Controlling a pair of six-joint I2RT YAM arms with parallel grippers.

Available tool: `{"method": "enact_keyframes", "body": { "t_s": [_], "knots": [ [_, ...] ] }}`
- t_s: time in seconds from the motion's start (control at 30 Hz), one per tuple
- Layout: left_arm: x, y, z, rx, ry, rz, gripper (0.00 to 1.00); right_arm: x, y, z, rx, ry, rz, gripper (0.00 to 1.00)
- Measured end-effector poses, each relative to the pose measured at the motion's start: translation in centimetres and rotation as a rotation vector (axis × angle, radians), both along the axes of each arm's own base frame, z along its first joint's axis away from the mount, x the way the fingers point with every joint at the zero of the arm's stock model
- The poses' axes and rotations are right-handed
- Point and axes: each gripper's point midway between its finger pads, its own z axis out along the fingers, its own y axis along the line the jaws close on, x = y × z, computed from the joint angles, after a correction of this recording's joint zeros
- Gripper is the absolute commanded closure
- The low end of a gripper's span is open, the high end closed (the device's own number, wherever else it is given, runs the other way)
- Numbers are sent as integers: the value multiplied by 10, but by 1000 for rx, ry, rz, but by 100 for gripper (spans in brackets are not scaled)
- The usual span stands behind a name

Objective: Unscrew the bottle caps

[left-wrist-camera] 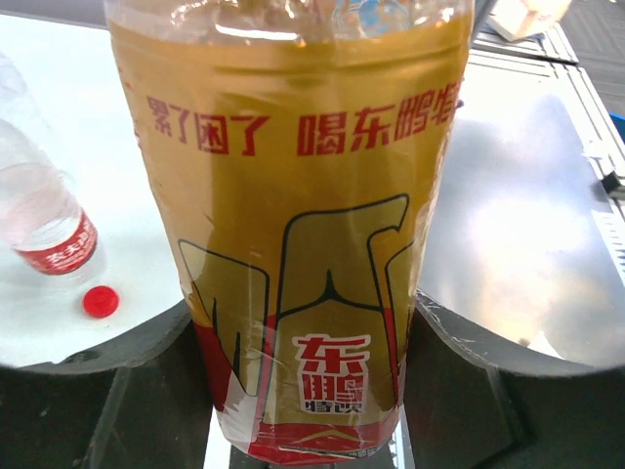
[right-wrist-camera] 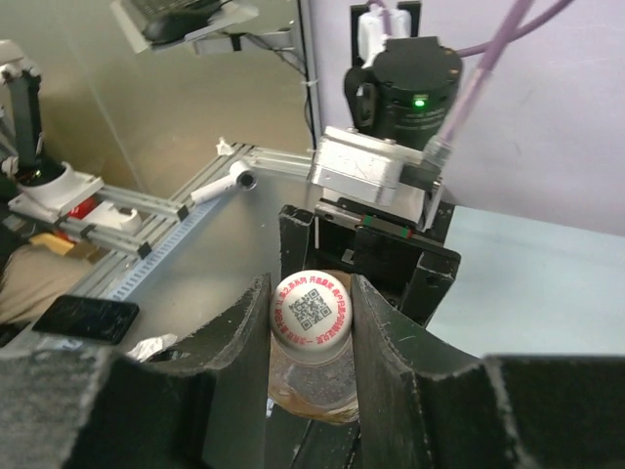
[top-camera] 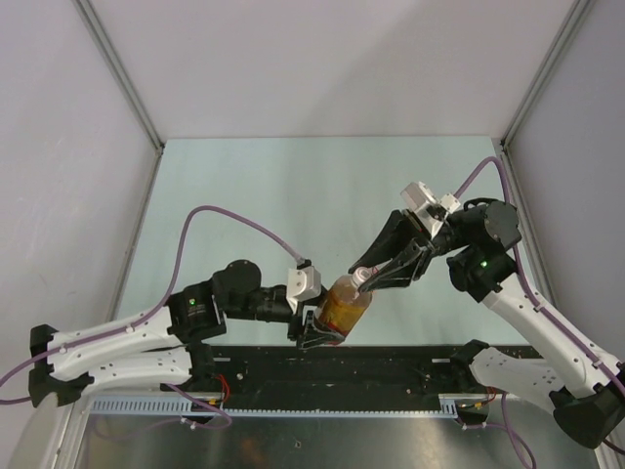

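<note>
So here's what I see on my feeds right now. The left gripper (top-camera: pixel 317 332) is clamped around the lower body of the amber bottle (top-camera: pixel 347 303), one finger pressed to each side of the label. It holds the bottle in the air over the near edge of the table (top-camera: pixel 293 186), roughly mid-width. The bottle is tilted, with its neck pointing up and toward the far right.

The right gripper (right-wrist-camera: pixel 311 293) comes in from the right, and its two fingers are closed on the bottle's white cap (right-wrist-camera: pixel 312 315), one on each side. From the right wrist camera I'm looking straight down onto the top of the cap, which has a QR code with a ring of red text around it. The cap sits on the neck, with the bottle's clear shoulder visible below it.

On the left wrist feed, off to the left, there's a clear bottle (left-wrist-camera: pixel 44 225) with a red-and-white label. A loose red cap (left-wrist-camera: pixel 100 301) lies on the pale surface just beside it. I can't tell whether that bottle stands or lies, since only part of it is in shot.
</note>
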Motion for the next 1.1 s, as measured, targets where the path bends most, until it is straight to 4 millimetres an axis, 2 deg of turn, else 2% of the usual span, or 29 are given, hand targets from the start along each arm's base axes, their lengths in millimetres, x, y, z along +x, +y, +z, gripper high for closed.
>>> {"method": "enact_keyframes", "body": {
  "t_s": [0.1, 0.3, 0.4, 0.57, 0.7, 0.83, 1.0, 1.1],
  "knots": [
    [-7, -1, -1, 1, 11, -51, 54, -7, -3, -1, -6, -26, 42, 74],
    [-9, -1, -1, 2, 15, -72, 55, -10, -4, -2, -14, -26, 56, 42],
    [-10, -1, 1, -6, 5, -74, 56, -6, -4, -1, -11, -12, 35, 30],
    [1, 3, 8, -29, -25, -4, 57, 11, -1, 4, 9, 24, -48, 13],
    [11, 12, 17, -74, -66, 75, 58, 25, -2, 10, 36, 40, -128, 5],
    [25, 22, 21, -99, -92, 176, 60, 32, -4, 16, 61, 45, -184, 3],
    [53, 33, 19, -92, -106, 346, 64, 36, -5, 22, 83, 51, -226, 1],
    [71, 39, 12, -61, -108, 461, 65, 45, -4, 24, 96, 72, -275, 1]
  ]
}}
